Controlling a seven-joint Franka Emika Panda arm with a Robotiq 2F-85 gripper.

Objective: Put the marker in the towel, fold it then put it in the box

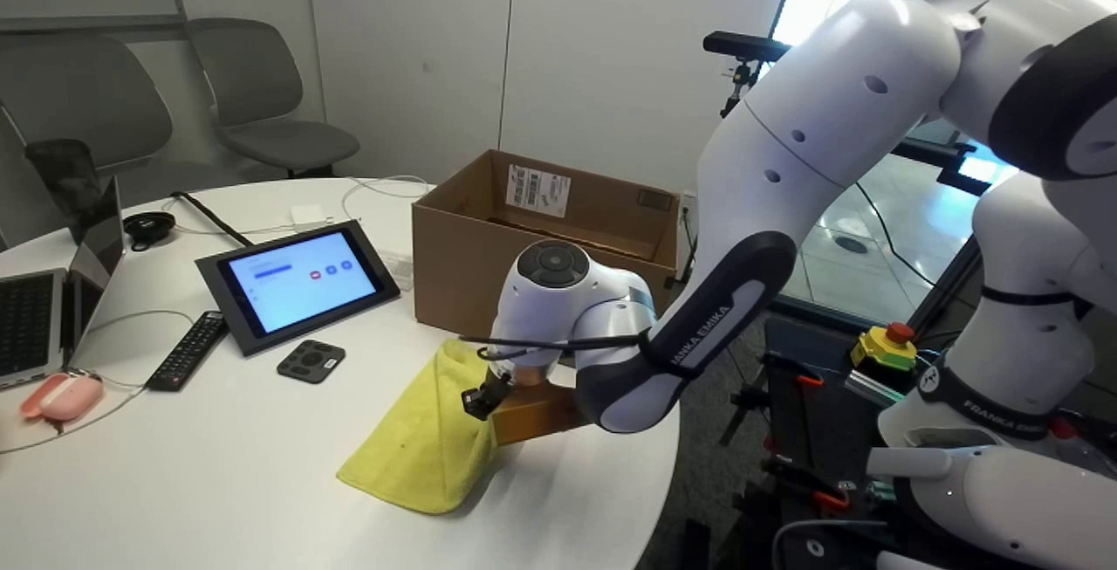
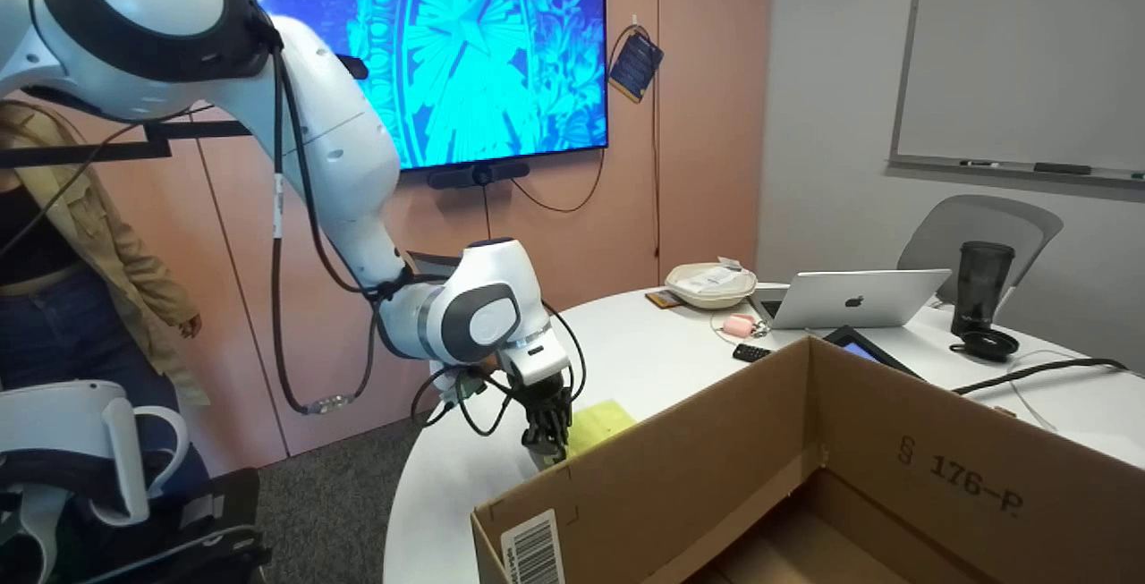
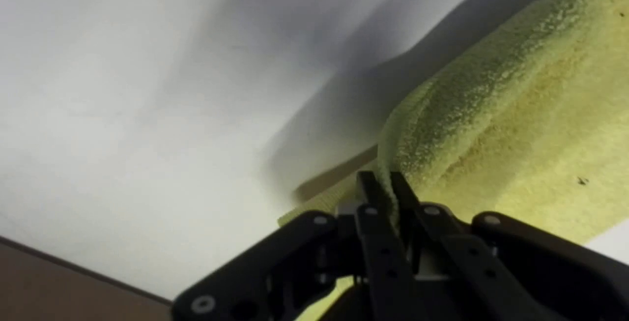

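Note:
The pale yellow towel (image 1: 419, 448) lies on the white table in front of the box, with a raised, curled edge. It also shows in an exterior view (image 2: 599, 423) and the wrist view (image 3: 540, 163). My gripper (image 3: 385, 178) is shut on the towel's edge, which is pinched between the fingertips. The gripper also shows in both exterior views (image 1: 485, 399) (image 2: 547, 441), low over the table. I cannot identify the marker; a blurred brownish bar (image 3: 334, 178) shows beside the fingertips, and I cannot tell what it is. The open cardboard box (image 1: 454, 264) (image 2: 716, 468) stands behind the towel.
A tablet (image 1: 301, 280), a black remote (image 1: 188, 350), a small black control pad (image 1: 311, 361) and a pink earbud case (image 1: 70, 397) are beside the towel. A laptop (image 2: 859, 298) and a dark cup (image 2: 979, 284) stand farther off. The table's rounded edge (image 1: 668, 483) is near the arm.

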